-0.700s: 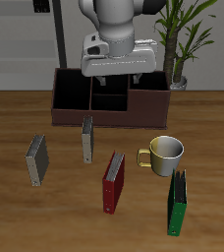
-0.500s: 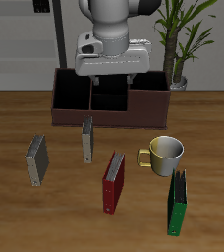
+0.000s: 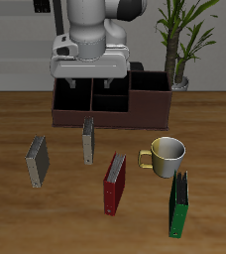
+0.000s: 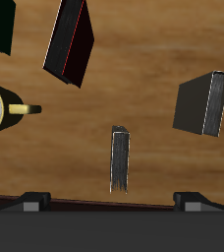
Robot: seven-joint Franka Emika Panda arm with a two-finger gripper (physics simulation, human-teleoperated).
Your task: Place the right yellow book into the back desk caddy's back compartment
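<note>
The right yellow book (image 3: 38, 161) stands upright on the wooden table, well in front of the caddy; its grey cover and pale edge also show in the wrist view (image 4: 203, 103). The back desk caddy (image 3: 151, 107) is a long dark reddish-brown box at the table's back. Its back compartment (image 3: 113, 85) is the small black rear cell of the middle section, partly hidden behind my hand. My gripper (image 3: 91, 85) hangs open over the caddy with nothing between its fingers. In the wrist view the fingertips (image 4: 30, 200) stand wide apart.
A second yellow book (image 3: 87, 141) stands upright just in front of the caddy, seen edge-on in the wrist view (image 4: 120, 157). A red book (image 3: 115, 182), a green book (image 3: 178, 205) and a yellowish mug (image 3: 168, 155) lie nearer the front edge. A potted plant (image 3: 179, 40) stands behind the caddy.
My gripper has slid sideways along the caddy toward the end nearer the right yellow book, staying open. No object on the table has moved.
</note>
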